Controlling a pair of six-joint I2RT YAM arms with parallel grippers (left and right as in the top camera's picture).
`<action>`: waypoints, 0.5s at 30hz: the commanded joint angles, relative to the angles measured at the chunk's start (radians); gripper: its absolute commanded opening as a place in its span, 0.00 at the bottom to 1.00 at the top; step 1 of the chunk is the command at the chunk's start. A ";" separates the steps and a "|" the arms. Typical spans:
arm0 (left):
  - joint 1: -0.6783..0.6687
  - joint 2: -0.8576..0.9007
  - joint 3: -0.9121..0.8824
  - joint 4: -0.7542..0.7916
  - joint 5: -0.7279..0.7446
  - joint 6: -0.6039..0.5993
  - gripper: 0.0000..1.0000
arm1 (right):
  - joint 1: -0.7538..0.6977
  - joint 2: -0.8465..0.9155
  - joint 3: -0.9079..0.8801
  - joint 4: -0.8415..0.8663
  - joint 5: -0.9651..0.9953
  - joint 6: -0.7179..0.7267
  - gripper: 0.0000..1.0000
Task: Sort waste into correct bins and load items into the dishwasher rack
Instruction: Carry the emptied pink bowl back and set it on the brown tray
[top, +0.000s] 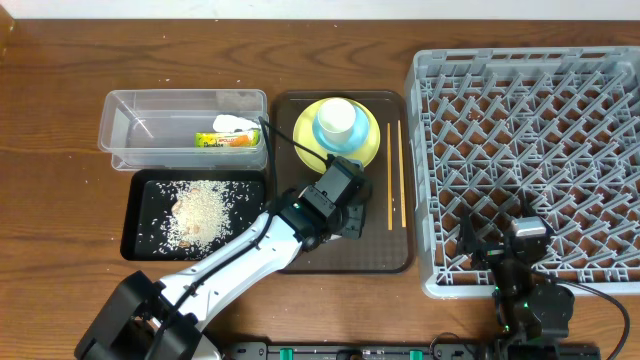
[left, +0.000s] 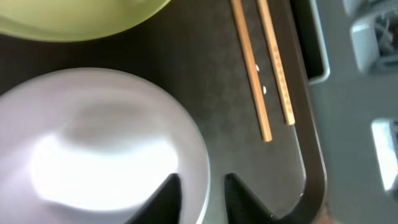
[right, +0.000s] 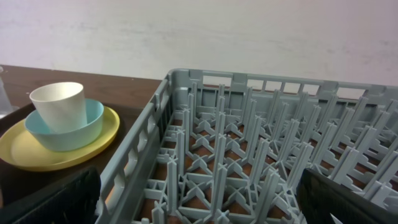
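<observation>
Apparently the left pincer (left: 202, 193) straddles the rim of the blurred white bowl (left: 99, 149).

Glossy white bowl (left: 93, 155), wooden chopsticks (left: 252, 68), textured brown tray (left: 211, 81).

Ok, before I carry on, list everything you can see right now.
table: one, brown wood, under everything
dishwasher rack: one, grey, right
serving tray: one, dark brown, centre
plate: one, yellow-green, tray's far end
blue bowl: one, on plate
cup: one, white, in blue bowl
white bowl: one, tray's near end
chopsticks: two, wooden, tray's right side
clear tub: one, far left
wrapper: one, yellow-green and orange, in tub
tissue: one, white, in tub
black tray: one, near left
rice scraps: many, whitish, in black tray
left gripper: black, astride white bowl's rim
right gripper: black, open, over rack's near edge
</observation>
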 joint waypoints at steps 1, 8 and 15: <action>0.001 0.000 0.024 0.013 -0.020 -0.006 0.42 | 0.010 -0.002 -0.001 -0.004 0.003 -0.008 0.99; 0.055 -0.055 0.047 0.036 -0.039 -0.006 0.53 | 0.010 -0.002 -0.001 -0.004 0.002 -0.008 0.99; 0.268 -0.257 0.053 0.006 -0.038 -0.006 0.56 | 0.010 -0.002 -0.001 -0.004 0.002 -0.008 0.99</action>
